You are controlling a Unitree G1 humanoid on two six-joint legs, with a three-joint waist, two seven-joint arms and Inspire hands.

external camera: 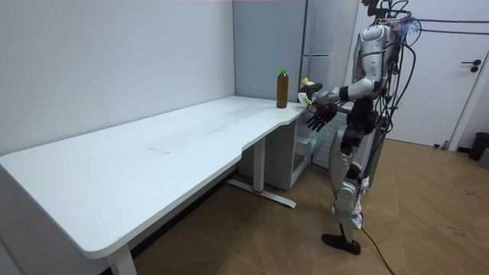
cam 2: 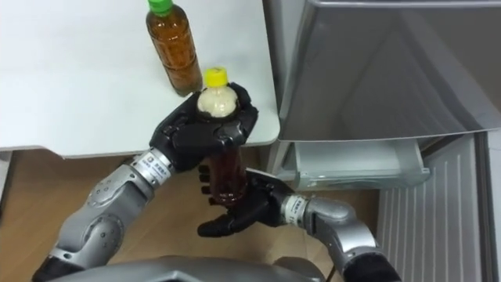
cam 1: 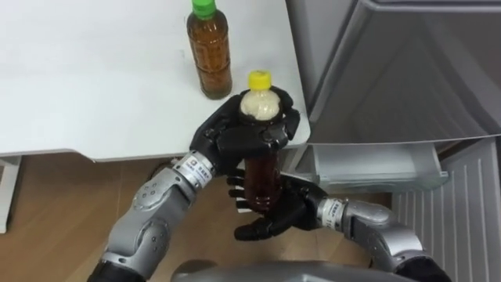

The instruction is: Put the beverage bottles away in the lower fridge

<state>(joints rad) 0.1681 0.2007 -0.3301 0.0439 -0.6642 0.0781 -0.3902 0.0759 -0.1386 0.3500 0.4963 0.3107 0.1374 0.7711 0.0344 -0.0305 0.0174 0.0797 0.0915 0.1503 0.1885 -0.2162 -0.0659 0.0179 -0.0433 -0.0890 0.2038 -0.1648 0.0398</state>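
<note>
The left robot hand (cam 1: 235, 137) is clamped round the yellow-capped bottle (cam 1: 262, 176), its fingers curled about the neck and shoulder just under the cap, so that the cap and a band of pale froth show above them. The bottle is upright, filled with a dark brown drink, and is held in the air just off the corner of the desk (cam 1: 94, 78), above the wooden floor (cam 1: 70, 204) and not touching either. The right robot hand (cam 1: 274, 215) comes in from the lower right and lies under and behind the bottle's lower end, palm turned up, its fingers spread and nearly straight, cupping the base rather than gripping it. A green-capped bottle (cam 1: 210, 59) of lighter brown drink stands upright on the desk, near the corner and just behind the left robot hand, apart from it. To the right of the desk is the grey fridge (cam 1: 391, 78); below its slanting grey panel a pale shelf (cam 1: 376, 168) juts out, with nothing in the part that can be seen. In the room view the robot stands upright at the far corner of the desk, beside the fridge, both hands raised before its waist.
</note>
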